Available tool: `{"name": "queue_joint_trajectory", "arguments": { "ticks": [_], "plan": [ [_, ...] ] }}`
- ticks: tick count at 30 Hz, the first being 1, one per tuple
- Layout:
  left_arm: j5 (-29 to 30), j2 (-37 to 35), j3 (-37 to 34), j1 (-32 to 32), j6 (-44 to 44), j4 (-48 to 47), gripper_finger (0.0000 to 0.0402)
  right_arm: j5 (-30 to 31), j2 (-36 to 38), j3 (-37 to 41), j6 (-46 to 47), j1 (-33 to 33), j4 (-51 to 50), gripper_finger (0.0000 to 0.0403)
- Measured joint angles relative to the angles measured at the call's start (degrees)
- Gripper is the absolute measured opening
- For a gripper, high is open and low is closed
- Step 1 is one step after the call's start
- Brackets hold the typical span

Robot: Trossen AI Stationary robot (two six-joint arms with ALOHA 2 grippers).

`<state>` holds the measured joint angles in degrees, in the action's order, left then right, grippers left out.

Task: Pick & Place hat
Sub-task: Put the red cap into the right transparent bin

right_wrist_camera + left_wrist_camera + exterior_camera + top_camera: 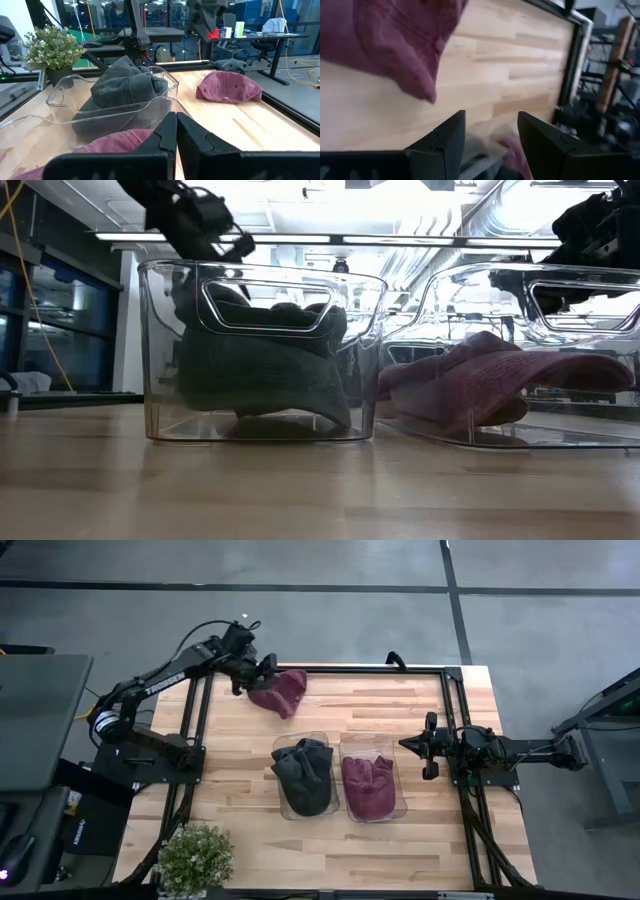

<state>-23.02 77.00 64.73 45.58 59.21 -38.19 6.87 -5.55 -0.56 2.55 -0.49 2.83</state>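
A maroon hat (283, 692) (395, 40) (229, 87) lies flat on the wooden table near its far edge, left of centre. My left gripper (262, 673) (490, 120) hovers just beside and above it, open, with nothing between its fingers. A dark grey hat (303, 775) (265, 365) sits in a clear bin (280, 808), and another maroon hat (368, 785) (500, 375) sits in the clear bin (400, 808) to its right. My right gripper (408, 744) (176, 120) waits shut at the table's right side, pointing level toward the bins.
A potted plant (195, 858) stands at the table's near left corner. A black frame (380, 668) runs along the far edge and down both sides. Bare wood lies between the loose hat and the bins.
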Motion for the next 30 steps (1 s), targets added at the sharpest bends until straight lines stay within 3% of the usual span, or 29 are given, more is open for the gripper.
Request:
{"name": "queue_joint_trajectory", "arguments": {
  "ticks": [6,14,25,30],
  "plan": [
    [0.64,6.61,-0.02,-0.22,2.95,5.94,0.0173,0.00,0.00,0.01,-0.02,-0.02,-0.02,0.0004],
    [12.88,8.45,-0.11,-0.27,6.60,3.18,0.0172,0.00,-0.02,-0.01,0.00,0.00,0.00,0.0009],
    [19.38,8.45,0.33,-0.65,5.74,3.22,0.0172,0.00,0.01,0.01,-0.01,0.00,0.00,0.0008],
    [23.62,12.13,5.38,-1.05,3.43,-1.01,0.0172,0.00,0.01,0.01,-0.02,-0.01,-0.02,0.0007]
  ]
}}
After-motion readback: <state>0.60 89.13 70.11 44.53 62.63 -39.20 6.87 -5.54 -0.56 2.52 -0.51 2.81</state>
